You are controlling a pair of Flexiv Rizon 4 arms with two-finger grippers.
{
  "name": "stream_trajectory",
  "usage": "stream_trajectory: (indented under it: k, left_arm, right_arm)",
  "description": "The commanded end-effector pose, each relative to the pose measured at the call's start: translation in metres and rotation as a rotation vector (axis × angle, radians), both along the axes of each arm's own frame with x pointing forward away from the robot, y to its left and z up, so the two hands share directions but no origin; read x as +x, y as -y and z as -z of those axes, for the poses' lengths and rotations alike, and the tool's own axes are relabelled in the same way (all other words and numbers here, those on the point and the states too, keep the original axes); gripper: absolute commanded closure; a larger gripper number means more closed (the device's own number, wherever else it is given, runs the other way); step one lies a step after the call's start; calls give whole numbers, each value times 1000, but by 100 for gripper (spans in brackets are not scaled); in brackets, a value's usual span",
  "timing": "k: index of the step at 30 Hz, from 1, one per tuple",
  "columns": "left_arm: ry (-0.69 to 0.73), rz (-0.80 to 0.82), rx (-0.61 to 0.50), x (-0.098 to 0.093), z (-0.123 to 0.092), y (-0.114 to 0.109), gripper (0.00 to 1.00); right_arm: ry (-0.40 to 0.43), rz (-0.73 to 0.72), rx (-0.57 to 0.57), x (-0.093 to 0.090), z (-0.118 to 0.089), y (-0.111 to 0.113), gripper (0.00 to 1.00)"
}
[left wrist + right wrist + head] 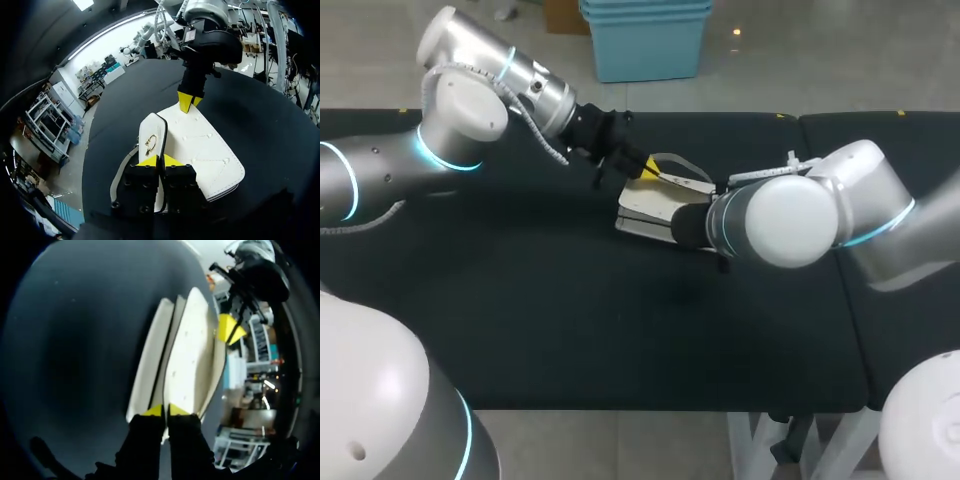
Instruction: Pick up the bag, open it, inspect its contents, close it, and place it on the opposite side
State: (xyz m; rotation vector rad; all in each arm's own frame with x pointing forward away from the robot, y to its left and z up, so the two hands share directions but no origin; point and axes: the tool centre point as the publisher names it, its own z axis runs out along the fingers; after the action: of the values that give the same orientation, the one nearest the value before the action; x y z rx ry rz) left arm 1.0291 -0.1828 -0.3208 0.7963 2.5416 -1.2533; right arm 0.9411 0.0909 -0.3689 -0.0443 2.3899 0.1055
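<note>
A flat white bag (655, 208) lies in the middle of the black table (520, 320). In the left wrist view its flap (151, 135) with a gold clasp stands up from the body (205, 150). My left gripper (650, 171) (160, 161) is shut on the flap's edge at the bag's far side. My right gripper (189, 102) (165, 411) is shut on the bag's (187, 355) opposite end, pinching a thin panel; in the head view its fingers are hidden behind its own wrist (775, 220). Ahead of the right gripper the left gripper's yellow tips (229, 329) show.
A grey strap (119, 182) (677, 161) loops out from the bag beside my left gripper. Both arms meet over the bag from opposite sides. Bare black table lies to the left and in front of the bag.
</note>
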Motion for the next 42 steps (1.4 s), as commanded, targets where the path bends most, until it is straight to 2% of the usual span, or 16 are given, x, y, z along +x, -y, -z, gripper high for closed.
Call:
stream_trajectory:
  k: [1,6,10,16,17,18,19,21,28,32,34,42]
  left_arm:
    - [-80,16,24,18,-6,-4,100]
    - [-168,-9,24,24,-3,-5,100]
    - [-174,-15,32,26,-2,-5,100]
    - [-80,-17,71,16,2,-4,99]
    - [-67,-19,79,14,3,-4,88]
    - [-54,-27,97,11,3,-3,71]
    - [-9,-55,124,9,3,-3,63]
    - [1,-62,128,3,3,-3,55]
    - [28,-86,143,-3,6,-5,53]
    - [16,-109,163,1,14,2,53]
    - [17,-123,178,5,20,6,56]
    - [-21,-168,224,28,37,19,58]
  right_arm:
    - [108,1,12,-6,8,5,100]
    - [108,1,12,-6,8,5,100]
    - [108,1,12,-6,8,5,100]
    - [108,1,12,-6,8,5,100]
    - [108,1,12,-6,8,5,100]
    - [108,1,12,-6,8,5,100]
    - [108,1,12,-6,8,5,100]
    - [108,1,12,-6,8,5,100]
    - [108,1,12,-6,8,5,100]
    - [108,1,12,-6,8,5,100]
    - [108,1,12,-6,8,5,100]
    - [108,1,12,-6,8,5,100]
